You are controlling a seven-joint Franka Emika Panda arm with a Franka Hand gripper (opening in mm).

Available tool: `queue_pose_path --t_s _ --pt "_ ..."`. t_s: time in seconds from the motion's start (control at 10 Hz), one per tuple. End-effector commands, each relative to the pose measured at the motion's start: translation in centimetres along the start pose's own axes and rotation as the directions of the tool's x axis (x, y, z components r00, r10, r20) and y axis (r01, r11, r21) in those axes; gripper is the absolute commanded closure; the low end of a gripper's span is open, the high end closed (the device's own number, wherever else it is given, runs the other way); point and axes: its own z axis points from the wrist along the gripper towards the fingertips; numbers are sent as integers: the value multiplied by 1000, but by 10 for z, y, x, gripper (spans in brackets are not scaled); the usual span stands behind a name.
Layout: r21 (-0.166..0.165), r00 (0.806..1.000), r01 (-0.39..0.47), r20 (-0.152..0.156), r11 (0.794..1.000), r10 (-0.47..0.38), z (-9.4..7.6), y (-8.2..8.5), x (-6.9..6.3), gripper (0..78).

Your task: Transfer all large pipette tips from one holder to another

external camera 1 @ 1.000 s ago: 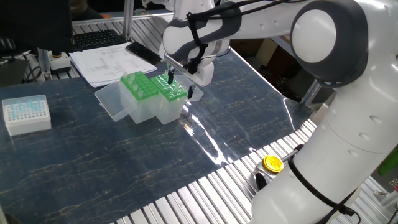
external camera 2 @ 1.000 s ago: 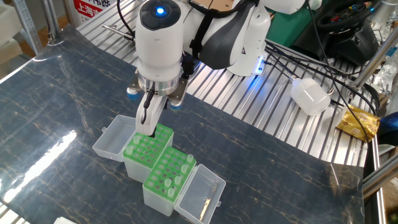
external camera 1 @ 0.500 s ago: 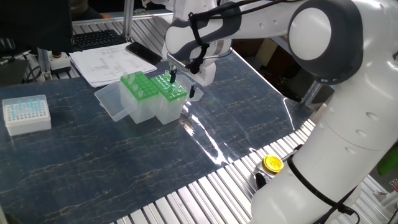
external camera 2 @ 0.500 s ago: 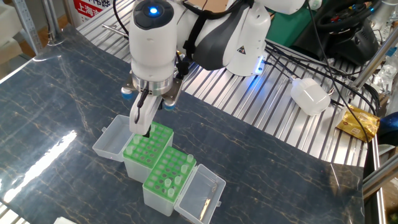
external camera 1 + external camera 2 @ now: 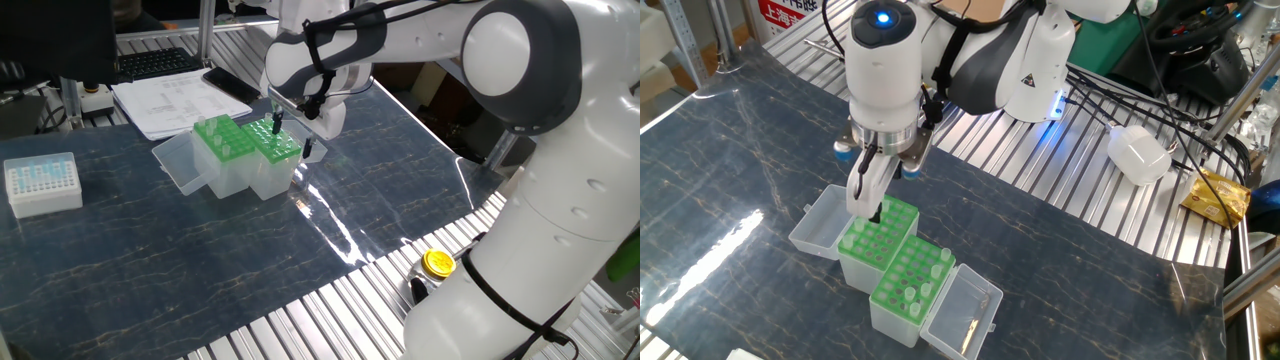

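Observation:
Two green-topped holders stand side by side with their clear lids open. One holder [image 5: 908, 283] [image 5: 223, 138] carries several large pipette tips [image 5: 923, 278], clear cones whose collars stand above the green plate. The other holder [image 5: 880, 228] [image 5: 274, 142] shows mostly bare holes. My gripper [image 5: 871, 208] [image 5: 277, 124] hangs just above the far left corner of this second holder, pointing down. Its fingers [image 5: 866, 185] stand wide apart. No tip sits between them.
A small white box of bluish tips [image 5: 42, 182] sits at the table's left end. Papers [image 5: 175, 102] lie behind the holders. A yellow cap [image 5: 438, 263] rests on the metal slats near my base. Cables and a white adapter [image 5: 1138, 153] lie beyond the table.
The gripper has shifted slightly sideways over the holder's corner during the first half second, then held still. The holders have not moved.

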Motion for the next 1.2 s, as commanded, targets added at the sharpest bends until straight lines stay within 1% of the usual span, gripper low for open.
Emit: queue_pose_path --t_s 0.1,0.6,0.8,0.9,1.1,1.2 --pt "-6 1000 -3 0 1000 3 -1 1 1 1" --pt "-15 1000 -16 -3 1000 16 0 2 2 1" --pt "-22 1000 -24 0 999 24 0 3 3 1" --pt "-25 1000 -26 3 999 26 1 4 6 1" --pt "-38 1000 -24 6 999 25 1 4 7 1" --pt "-38 1000 -22 6 999 22 1 4 7 1"
